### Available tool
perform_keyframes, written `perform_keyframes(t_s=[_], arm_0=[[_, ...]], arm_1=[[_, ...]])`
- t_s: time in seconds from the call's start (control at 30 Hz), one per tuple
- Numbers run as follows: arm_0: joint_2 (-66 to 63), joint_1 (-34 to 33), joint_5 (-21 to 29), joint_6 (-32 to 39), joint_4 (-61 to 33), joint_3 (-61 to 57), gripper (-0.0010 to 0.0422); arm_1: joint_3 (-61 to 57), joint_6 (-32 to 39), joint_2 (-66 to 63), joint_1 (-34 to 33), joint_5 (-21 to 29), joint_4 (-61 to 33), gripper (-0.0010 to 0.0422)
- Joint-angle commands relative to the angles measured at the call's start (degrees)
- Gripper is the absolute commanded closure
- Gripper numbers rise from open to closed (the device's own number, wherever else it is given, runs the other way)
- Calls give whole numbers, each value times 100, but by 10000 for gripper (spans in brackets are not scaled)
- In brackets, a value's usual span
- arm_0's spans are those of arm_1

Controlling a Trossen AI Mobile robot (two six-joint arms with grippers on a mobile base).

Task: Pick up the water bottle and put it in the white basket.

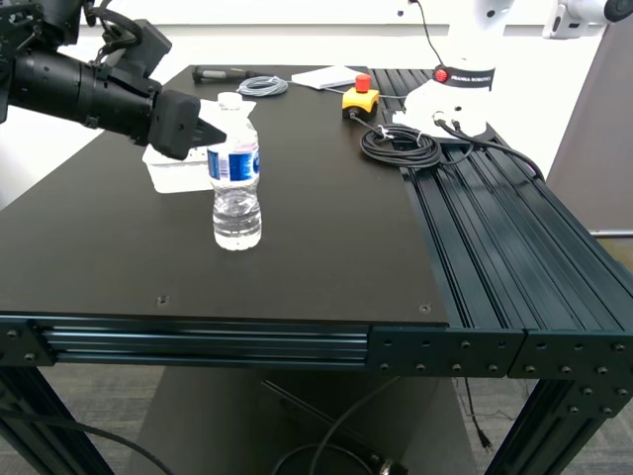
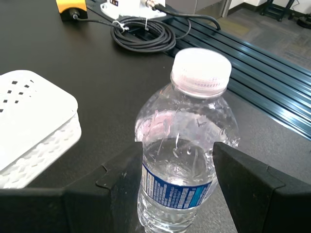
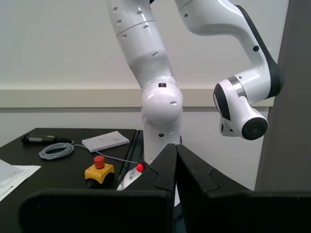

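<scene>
The water bottle stands upright on the black table, clear with a white cap and a blue label band; in the first wrist view the water bottle fills the middle. My first gripper reaches in from the exterior view's left at label height, open, its fingers flanking the bottle's shoulder, and contact cannot be judged. The white basket lies just behind the bottle, partly hidden by the gripper; its holed face shows as the white basket. My second gripper is shut on nothing, held off the table.
A coiled black cable, a yellow box with a red button and a white robot arm's base stand at the back, toward the exterior view's right. A grey cable and booklet lie far back. Slotted rails border the table.
</scene>
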Motion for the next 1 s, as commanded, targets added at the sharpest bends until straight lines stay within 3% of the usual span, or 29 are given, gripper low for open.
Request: perform_keyframes(t_s=[0.03,0.2,0.47,0.57,0.7,1.0], arm_0=[[-2,4,0,0,15,9,412],[-2,4,0,0,17,9,412],[-2,4,0,0,15,9,412],[-2,4,0,0,17,9,412],[-2,4,0,0,17,9,412],[-2,4,0,0,15,9,412]], arm_1=[[118,13,-7,0,9,37,217],[177,-55,-52,-2,175,-50,208],[184,-339,-37,-20,201,-48,109],[225,-485,-39,-149,387,-46,94],[334,-413,-37,-321,332,-37,119],[837,-229,691,-337,125,-44,236]])
